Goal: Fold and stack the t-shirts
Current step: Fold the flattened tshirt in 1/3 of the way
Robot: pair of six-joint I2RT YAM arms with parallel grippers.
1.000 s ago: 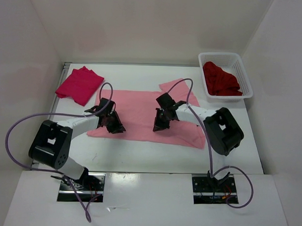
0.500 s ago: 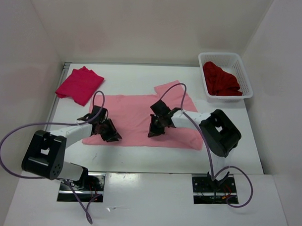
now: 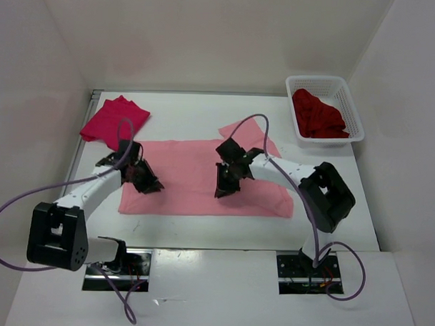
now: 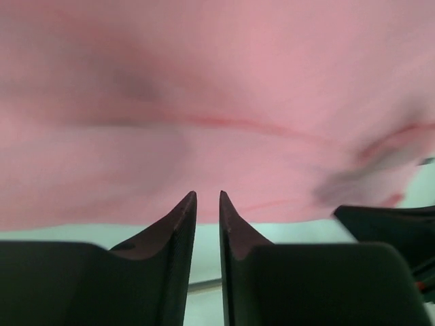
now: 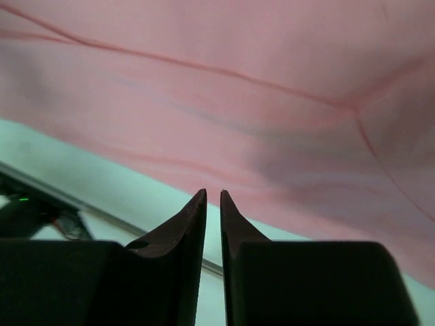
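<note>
Pink shirt point(image 3: 188, 185) lies flat, long axis left-right. Left gripper point(image 4: 207, 197) is over its left end, right gripper point(image 5: 213, 193) over its middle; both jaws barely parted, holding nothing.

Bright, even light from above; top cam sharp, wrist cams soft.
Top view: white walls point(image 3: 207, 41) & table point(image 3: 191, 108) nearly blown out, shadows faint & soft-edged, side walls slightly dimmer. Left wrist cam: pink shirt point(image 4: 217, 102) smeared w/ blur, folds mushy, dark shadow patches top-left & lower right; fingers point(image 4: 170, 258) v. close, near-black, little surface detail. Right wrist cam: cloth a bit crisper, creases readable, grey shadow patch approx mid-frame.
</note>
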